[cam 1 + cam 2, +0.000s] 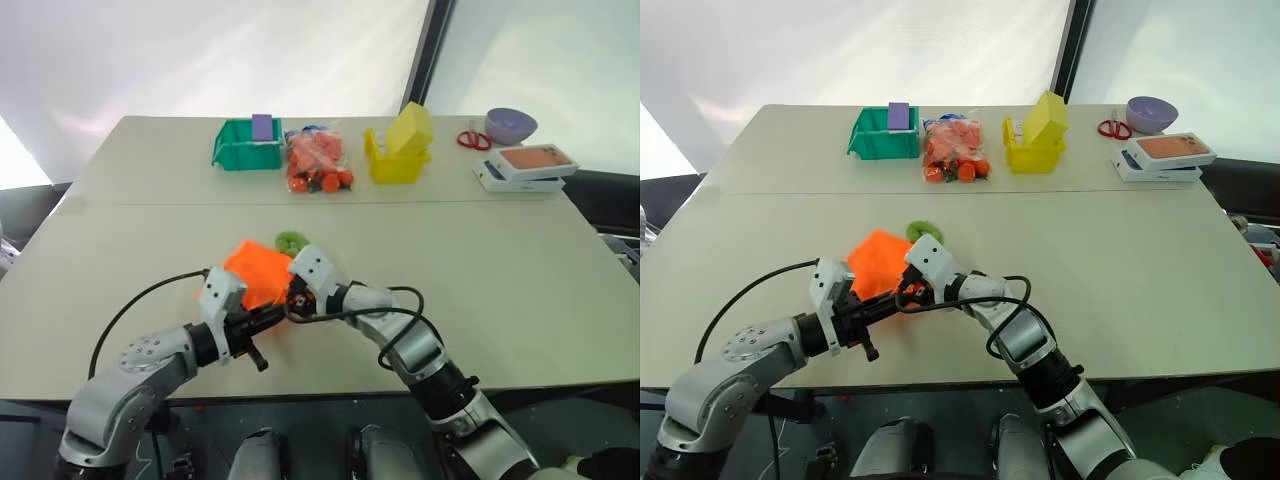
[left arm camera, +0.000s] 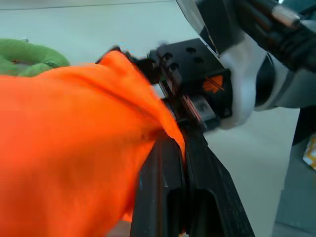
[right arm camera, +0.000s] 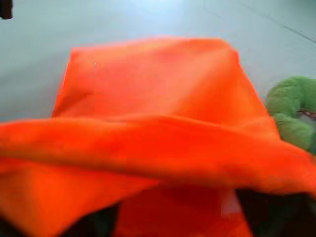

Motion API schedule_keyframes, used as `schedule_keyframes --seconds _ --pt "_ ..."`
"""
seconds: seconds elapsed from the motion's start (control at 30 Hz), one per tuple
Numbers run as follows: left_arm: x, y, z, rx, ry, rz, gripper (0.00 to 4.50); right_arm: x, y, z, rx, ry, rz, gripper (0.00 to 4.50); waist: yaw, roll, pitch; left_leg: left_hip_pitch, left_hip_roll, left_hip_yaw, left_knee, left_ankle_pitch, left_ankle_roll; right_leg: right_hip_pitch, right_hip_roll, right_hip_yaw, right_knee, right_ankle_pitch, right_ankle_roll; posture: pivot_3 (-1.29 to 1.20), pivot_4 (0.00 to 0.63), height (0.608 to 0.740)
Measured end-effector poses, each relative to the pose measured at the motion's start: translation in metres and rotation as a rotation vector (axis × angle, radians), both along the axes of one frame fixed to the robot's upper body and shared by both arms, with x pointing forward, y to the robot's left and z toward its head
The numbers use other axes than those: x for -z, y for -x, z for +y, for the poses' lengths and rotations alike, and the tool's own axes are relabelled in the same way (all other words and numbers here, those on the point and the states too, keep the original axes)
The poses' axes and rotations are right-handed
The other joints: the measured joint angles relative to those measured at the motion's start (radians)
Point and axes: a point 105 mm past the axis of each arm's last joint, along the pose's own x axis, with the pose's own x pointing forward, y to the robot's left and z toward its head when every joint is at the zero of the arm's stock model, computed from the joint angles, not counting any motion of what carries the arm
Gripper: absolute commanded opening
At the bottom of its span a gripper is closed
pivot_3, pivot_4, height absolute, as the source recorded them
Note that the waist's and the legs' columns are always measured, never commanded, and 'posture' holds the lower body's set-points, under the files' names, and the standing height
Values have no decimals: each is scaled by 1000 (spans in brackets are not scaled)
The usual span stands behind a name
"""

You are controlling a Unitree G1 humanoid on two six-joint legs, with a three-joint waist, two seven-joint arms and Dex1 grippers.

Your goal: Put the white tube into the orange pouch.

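From the head, a pale desk (image 1: 480, 260) stands before a white curtain; the orange pouch (image 1: 258, 270) is held up over its front part. Left wrist: the left hand (image 2: 181, 148) pinches the pouch's cloth. Right wrist: the pouch's orange folds; the right hand's state I cannot tell.

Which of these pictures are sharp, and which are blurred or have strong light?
Left eye view: sharp on the table, with bright, washed-out backlight from the pale wall behind it. Left wrist view: the orange pouch is near and soft. Right wrist view: the pouch fabric is smeared; the green ring is out of focus.
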Motion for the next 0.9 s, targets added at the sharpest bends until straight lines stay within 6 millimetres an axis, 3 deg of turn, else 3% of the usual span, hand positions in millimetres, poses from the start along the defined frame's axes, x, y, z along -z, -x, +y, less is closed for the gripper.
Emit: schedule_keyframes --seconds 0.1,0.17,0.27,0.37,0.47,0.57,0.77,0.9 --pt "4 5 4 6 -1 11 0 -2 6 -13 -37 15 -6 4470 0 0 0 0 0 0 0 0 0 -1 -1 0 -1 0 0 0 150 740" --pt "7 6 19 -29 -30 16 0 -4 21 -24 -102 -7 6 4470 1 0 0 0 0 0 -2 0 0 -6 -2 0 -1 0 0 0 150 740" --pt "12 1 56 -150 -97 30 0 -22 42 -35 -210 -97 28 4470 -2 0 0 -1 1 0 -2 0 0 -7 -1 0 0 0 0 0 150 740" --pt "15 6 73 -169 -134 42 0 -35 52 -48 -260 -154 73 4470 -3 2 1 -1 1 0 -2 0 0 -8 -2 0 0 0 0 0 150 740" --pt "18 10 90 -194 -164 59 0 -35 57 -57 -275 -170 122 4470 -6 2 2 -1 1 0 -2 -2 -2 -8 -2 0 -1 0 0 0 150 740" --pt "17 13 106 -209 -200 57 0 -34 48 -58 -223 -171 117 4470 -13 2 2 -1 1 1 -2 -2 -3 -10 -4 0 -1 0 -1 0 150 740" --pt "24 20 119 -197 -266 69 0 -16 2 -59 23 -153 144 4470 -13 3 2 -2 1 2 -3 -2 -4 -12 -5 -1 -1 0 -1 0 150 740" --pt "21 25 109 -149 -206 80 1222 -4 -14 -56 117 -144 176 4500 -14 2 2 -3 0 2 -3 -2 -4 -12 -5 0 -1 0 -1 0 150 740"
